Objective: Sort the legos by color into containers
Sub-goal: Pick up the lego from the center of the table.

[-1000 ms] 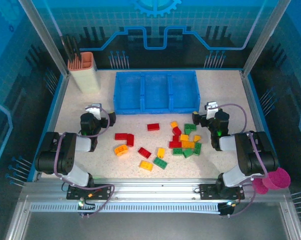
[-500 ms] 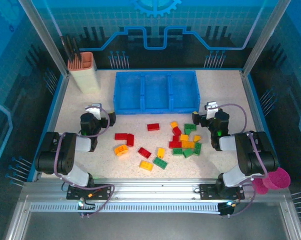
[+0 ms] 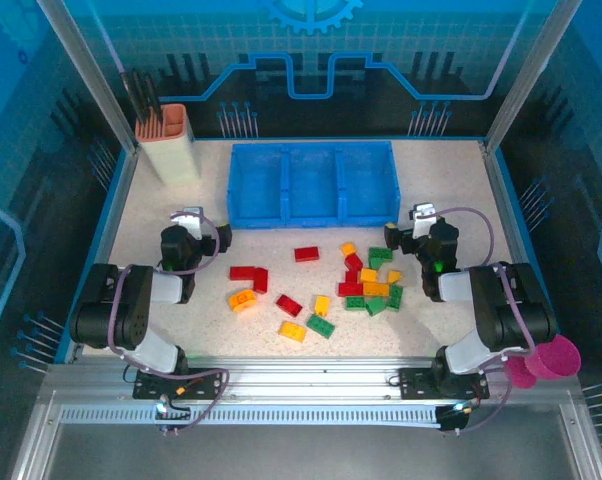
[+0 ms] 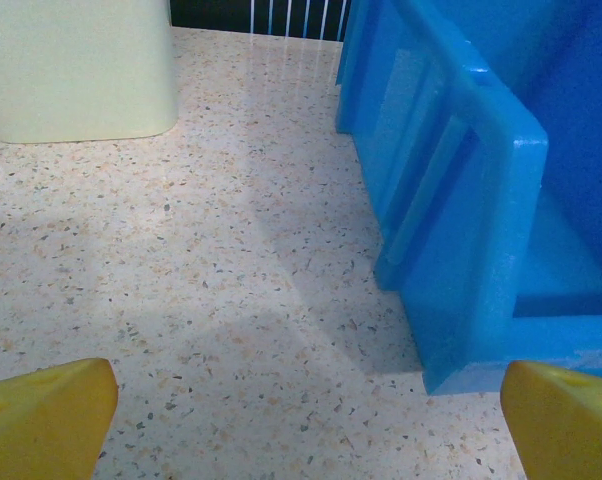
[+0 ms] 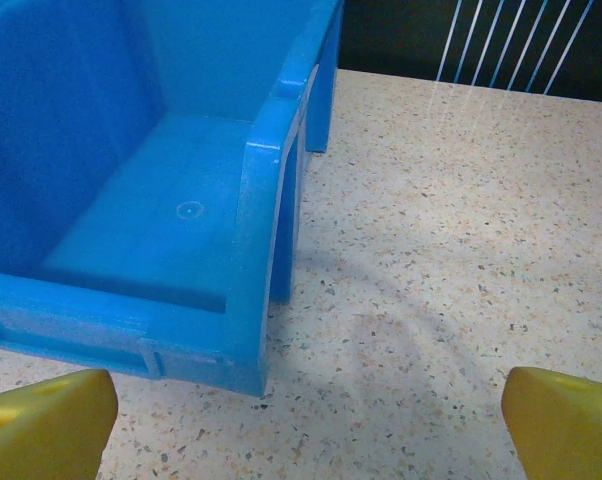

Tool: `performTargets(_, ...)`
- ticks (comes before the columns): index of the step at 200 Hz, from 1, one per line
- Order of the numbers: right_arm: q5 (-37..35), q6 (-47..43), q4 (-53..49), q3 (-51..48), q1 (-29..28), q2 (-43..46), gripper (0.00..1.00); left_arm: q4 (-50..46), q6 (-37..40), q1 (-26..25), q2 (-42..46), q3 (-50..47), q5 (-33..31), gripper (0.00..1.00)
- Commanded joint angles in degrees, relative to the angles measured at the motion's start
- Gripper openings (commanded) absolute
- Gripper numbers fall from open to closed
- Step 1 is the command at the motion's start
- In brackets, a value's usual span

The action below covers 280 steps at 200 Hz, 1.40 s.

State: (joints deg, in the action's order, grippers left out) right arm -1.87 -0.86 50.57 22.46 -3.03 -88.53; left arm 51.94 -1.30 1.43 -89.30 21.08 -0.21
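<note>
1. Legos (image 3: 375, 289): roughly twenty, all on the speckled tabletop (image 3: 441, 180) on the near side of the tray, none in a compartment.
2. Red legos (image 3: 306, 254): about seven. Four lie loose left of centre, the rest in the right cluster.
3. Yellow-orange legos (image 3: 242, 298): about seven. Three are loose on the near-left side, the others in or at the cluster.
4. Green legos (image 3: 319, 325): about six. One is loose beside a yellow-orange one, the rest in the cluster. The cluster is tightly packed, so the exact counts cannot be told.
5. Tray (image 3: 311, 218): one, bright blue, with three joined compartments (image 3: 311, 180) side by side at the far middle of the tabletop.
6. Left gripper (image 4: 303, 415): one, jaws wide apart and holding nothing. Its yellow fingertips (image 4: 41, 410) sit at the bottom corners of the left wrist view, low over the tabletop, near the tray's near-left corner.
7. Right gripper (image 5: 303, 415): one, jaws wide apart and holding nothing, near the tray's near-right corner, just beyond the lego cluster.
8. Beige-and-orange holder (image 3: 169, 145): one, upright at the far left.
9. Pink cup (image 3: 553, 358): one, off the tabletop beside the right arm's base.
10. Gear emblem (image 3: 311, 12): one, on the back panel.
</note>
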Motion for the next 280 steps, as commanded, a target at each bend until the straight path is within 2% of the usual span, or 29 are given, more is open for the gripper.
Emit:
performTargets(1, 0.29, 0.10, 0.67, 0.48, -0.14, 0.01, 1.00, 0.68, 0.86, -0.38, 0.37, 0.94, -0.50, 0.99)
performTargets(130, 1.18, 0.43, 0.50, 0.57, 0.39, 0.03, 1.00, 0.65, 0.88, -0.38, 0.41, 0.98, -0.43, 0.99)
performTargets(140, 3.24, -0.29, 1.32, 0.15, 0.47, 0.18, 1.00, 0.62, 0.95, -0.38, 0.44, 0.96, -0.43, 0.99)
performTargets(151, 5.89, -2.24, 1.84, -0.80, -0.30, 2.01, 1.00, 0.71, 0.87, -0.33, 0.44, 0.87, -0.41, 0.99)
performTargets(163, 5.19, -3.80, -4.25, -0.61, -1.72, 7.78, 1.00, 0.40, 0.86, -0.31, 0.55, 1.27, -0.05, 0.99)
performTargets(172, 4.43, -5.50, -11.11, 0.58, -3.42, 13.74, 1.00, -6.29, 1.42, -0.38, 3.51, 3.45, 1.42, 0.99)
performTargets(181, 4.66, -7.07, -19.73, 3.22, -5.27, 19.56, 1.00, -17.68, 2.67, -0.45, 8.58, 7.51, 5.01, 0.99)
performTargets(190, 4.73, -6.23, -27.22, 6.65, -6.88, 24.03, 1.00, -28.90, 3.06, -0.87, 13.12, 12.60, 5.60, 0.99)
performTargets(199, 6.80, -5.15, -33.05, 11.03, -8.38, 26.77, 1.00, -41.07, 2.88, -1.41, 16.90, 19.30, 5.42, 0.99)
performTargets(208, 10.72, -4.66, -44.40, 16.59, -10.58, 28.54, 1.00, -49.88, 2.97, -1.93, 19.67, 24.86, 5.22, 0.99)
performTargets(219, 12.60, -6.09, -54.24, 23.39, -14.06, 28.06, 1.00, -57.80, 2.64, -2.22, 22.26, 30.58, 6.29, 0.99)
performTargets(242, 9.81, -16.25, -72.91, 37.63, -22.46, 23.36, 0.95, -72.01, 4.05, -2.39, 25.18, 40.62, 11.67, 0.99)
performTargets(261, 8.55, -24.76, -80.83, 45.13, -29.54, 17.85, 0.96, -81.07, 4.83, -2.57, 26.36, 45.54, 14.13, 0.99)
performTargets(280, 12.16, -29.02, -85.42, 50.40, -33.67, 11.36, 0.97, -85.85, 5.32, -2.62, 28.10, 46.65, 18.14, 0.99)
